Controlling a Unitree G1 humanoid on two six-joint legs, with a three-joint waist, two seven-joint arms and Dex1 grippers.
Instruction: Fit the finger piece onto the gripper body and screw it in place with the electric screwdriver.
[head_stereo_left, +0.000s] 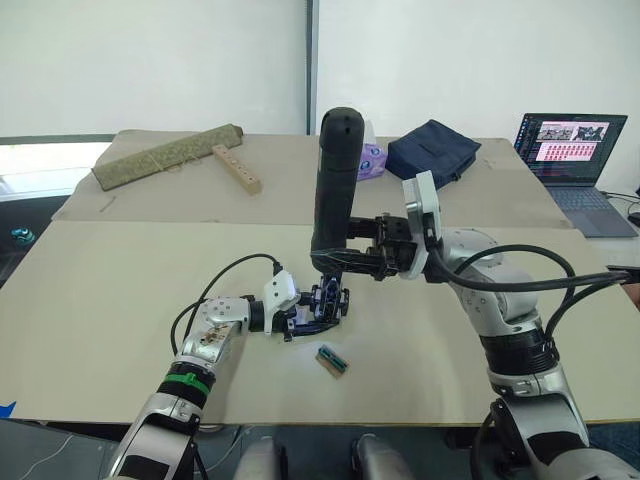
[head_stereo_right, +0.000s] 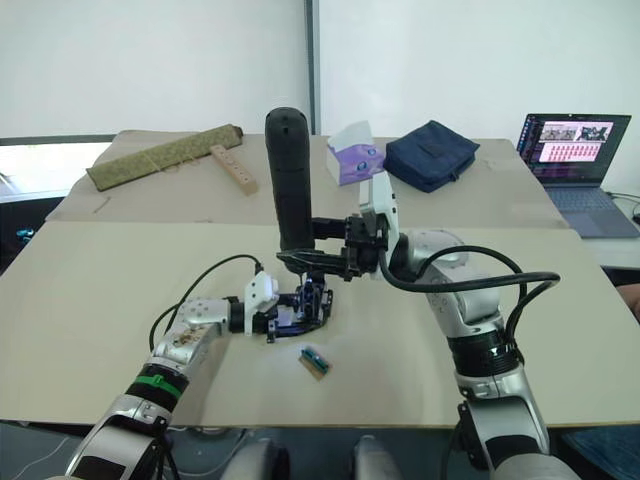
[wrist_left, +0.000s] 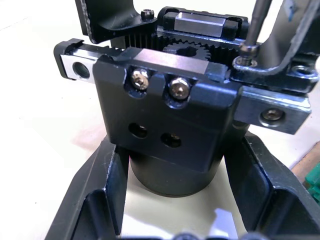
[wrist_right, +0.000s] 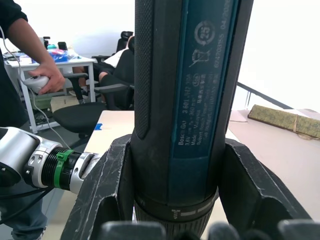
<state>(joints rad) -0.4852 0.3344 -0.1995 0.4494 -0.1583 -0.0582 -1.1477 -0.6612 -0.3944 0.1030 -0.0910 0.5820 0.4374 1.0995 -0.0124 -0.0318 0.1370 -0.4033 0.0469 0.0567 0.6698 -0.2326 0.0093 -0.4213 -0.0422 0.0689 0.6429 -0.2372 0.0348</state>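
My left gripper (head_stereo_left: 312, 314) is shut on the gripper body (head_stereo_left: 329, 301), holding it on the table; in the left wrist view its fingers (wrist_left: 102, 195) clamp the round base of the body (wrist_left: 170, 120). The electric screwdriver (head_stereo_left: 336, 175) stands upright over it, with my right gripper (head_stereo_left: 348, 258) shut on its lower barrel (wrist_right: 190, 100). Its thin metal bit (wrist_left: 256, 22) rests on a screw at the body's top rail. There a black piece (wrist_left: 287, 57), apparently the finger piece, sits against the body.
A small green block (head_stereo_left: 332, 360) lies just in front of the body. At the back are a rolled mat (head_stereo_left: 165, 155), a wooden block (head_stereo_left: 237, 167), a tissue box (head_stereo_right: 355, 152), a dark blue bag (head_stereo_left: 432, 150) and a laptop (head_stereo_left: 575, 150). A person's hand (wrist_right: 47, 77) is beyond the table.
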